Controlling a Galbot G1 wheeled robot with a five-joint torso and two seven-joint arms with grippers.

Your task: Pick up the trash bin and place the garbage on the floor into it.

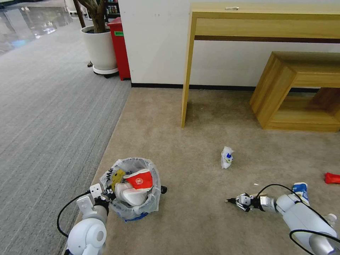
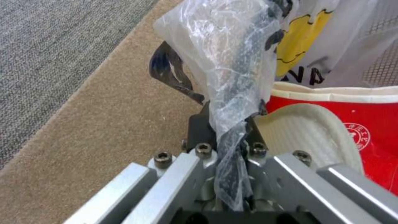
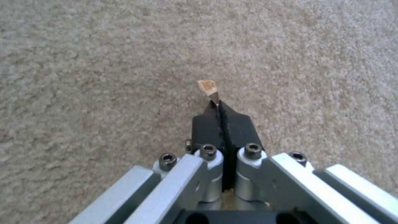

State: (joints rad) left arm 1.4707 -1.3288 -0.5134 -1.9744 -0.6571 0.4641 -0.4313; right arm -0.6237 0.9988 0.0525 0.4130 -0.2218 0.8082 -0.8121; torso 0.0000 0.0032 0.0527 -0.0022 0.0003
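A: Where's the trash bin (image 1: 136, 189)?

B: On the floor (image 1: 198, 156), near the beige carpet's left edge, its bag rim pinched in the left tool (image 2: 226, 124).

A: And the right tool (image 3: 219, 107)?

B: Clamped on a wooden stick (image 3: 208, 88), low over the floor. I'd judge it needs carrying across and dropping in the bin.

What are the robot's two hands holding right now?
Left end effector: closed on the trash bin bag.
Right end effector: closed on the wooden stick.
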